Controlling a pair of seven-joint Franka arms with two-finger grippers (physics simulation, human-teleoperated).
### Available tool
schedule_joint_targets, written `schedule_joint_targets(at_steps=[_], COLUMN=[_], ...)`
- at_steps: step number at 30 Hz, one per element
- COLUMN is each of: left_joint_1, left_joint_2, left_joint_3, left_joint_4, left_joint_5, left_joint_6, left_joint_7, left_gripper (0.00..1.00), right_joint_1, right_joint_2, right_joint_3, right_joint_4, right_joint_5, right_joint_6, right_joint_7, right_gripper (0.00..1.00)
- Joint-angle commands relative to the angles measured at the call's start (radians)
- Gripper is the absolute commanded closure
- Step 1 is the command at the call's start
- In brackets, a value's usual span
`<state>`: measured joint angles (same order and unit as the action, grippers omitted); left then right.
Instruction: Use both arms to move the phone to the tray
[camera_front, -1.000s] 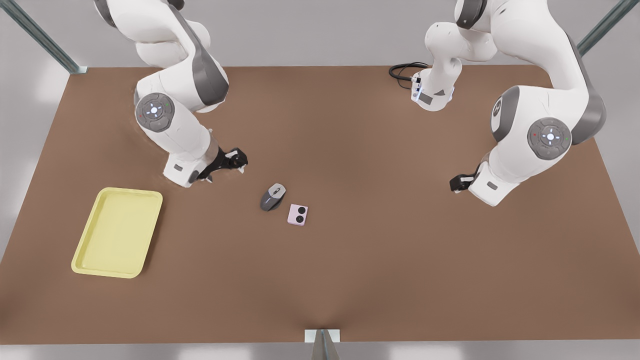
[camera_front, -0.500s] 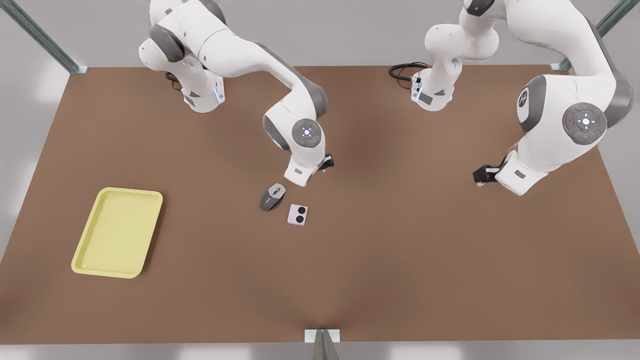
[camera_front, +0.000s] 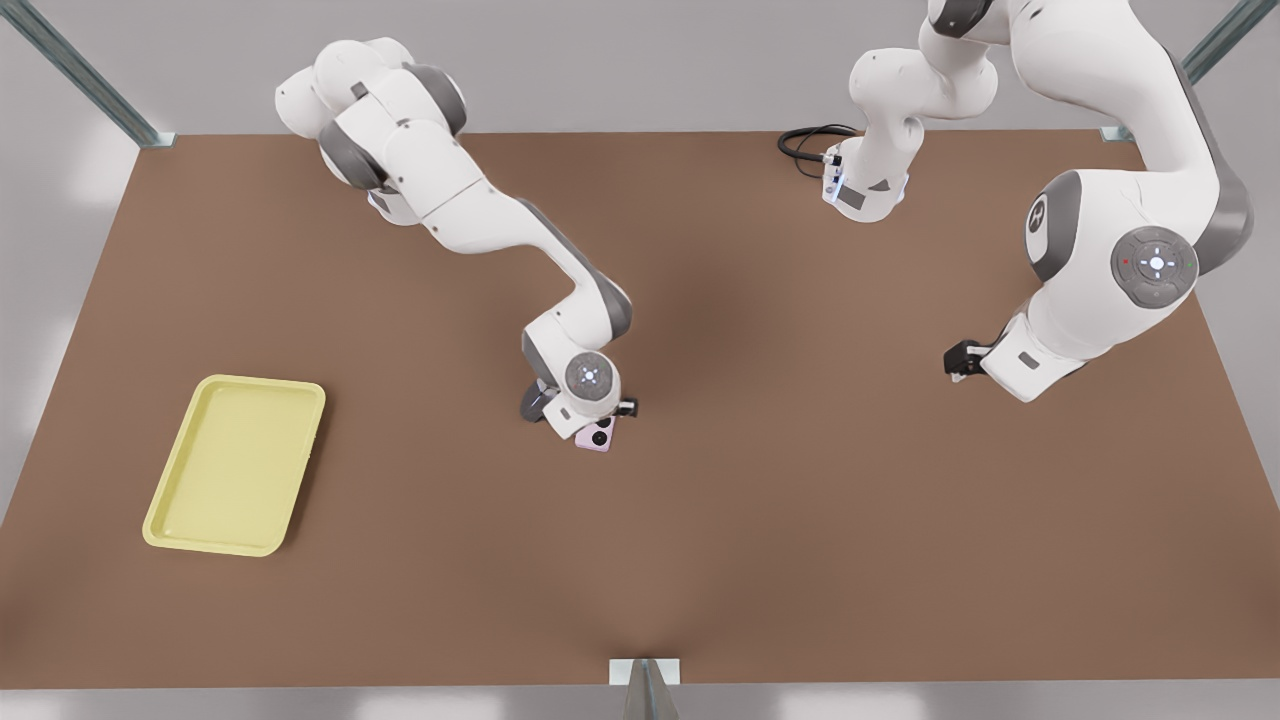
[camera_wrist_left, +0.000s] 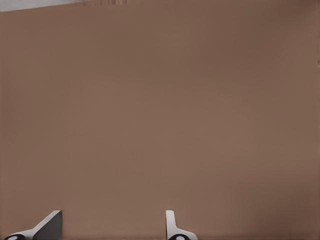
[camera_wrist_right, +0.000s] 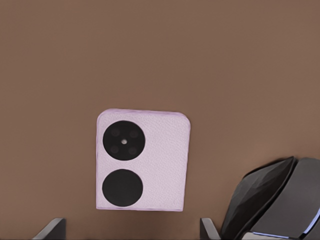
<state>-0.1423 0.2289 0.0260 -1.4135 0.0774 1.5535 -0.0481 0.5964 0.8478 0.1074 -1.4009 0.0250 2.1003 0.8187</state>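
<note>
In the front view, the right gripper (camera_front: 612, 412) is poised directly over the phone (camera_front: 598, 437), evidently lined up for a grasp; the phone lies on the table (camera_front: 760, 520), well apart from the tray (camera_front: 170, 500) at 9 o'clock. Part of the phone and part of the mouse (camera_front: 531, 404) are hidden by that wrist. The left gripper (camera_front: 957, 360) waits at 3 o'clock. In the left wrist view, two fingertips (camera_wrist_left: 172, 225) are seen parted over bare table, nothing held. In the right wrist view, the phone (camera_wrist_right: 143, 160) is framed between spread fingertips (camera_wrist_right: 209, 229), not yet touched; the mouse (camera_wrist_right: 275, 200) lies just beside, cut off at the edge.
</note>
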Motion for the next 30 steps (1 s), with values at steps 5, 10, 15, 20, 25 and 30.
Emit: schedule_joint_targets(at_steps=[5, 10, 15, 20, 25, 30], left_joint_1=[-0.005, -0.005, -0.003, 0.004, 0.004, 0.006], left_joint_2=[-0.011, 0.003, 0.003, 0.006, 0.015, 0.015], left_joint_3=[-0.006, 0.0, 0.0, 0.002, 0.003, 0.009], left_joint_4=[-0.001, -0.001, -0.001, -0.001, -0.001, -0.001], left_joint_5=[-0.002, -0.002, -0.004, -0.004, -0.004, -0.004], left_joint_6=[-0.027, -0.018, -0.018, -0.001, 0.005, 0.005], left_joint_7=[0.045, 0.045, 0.047, 0.047, 0.045, 0.047], left_gripper=[0.0, 0.0, 0.0, 0.0, 0.0, 0.0], right_joint_1=[-0.017, -0.027, -0.027, -0.029, -0.03, -0.036], right_joint_2=[0.022, 0.03, 0.025, 0.03, 0.031, 0.042], right_joint_3=[0.018, 0.018, 0.024, 0.024, 0.024, 0.024], right_joint_4=[-0.001, -0.009, -0.027, -0.027, -0.027, -0.026], right_joint_5=[-0.011, -0.059, -0.071, -0.088, -0.089, -0.088], right_joint_6=[0.116, 0.115, 0.116, 0.118, 0.116, 0.116], right_joint_7=[0.267, 0.267, 0.258, 0.247, 0.244, 0.235], right_gripper=[0.0, 0.0, 0.0, 0.0, 0.0, 0.0])
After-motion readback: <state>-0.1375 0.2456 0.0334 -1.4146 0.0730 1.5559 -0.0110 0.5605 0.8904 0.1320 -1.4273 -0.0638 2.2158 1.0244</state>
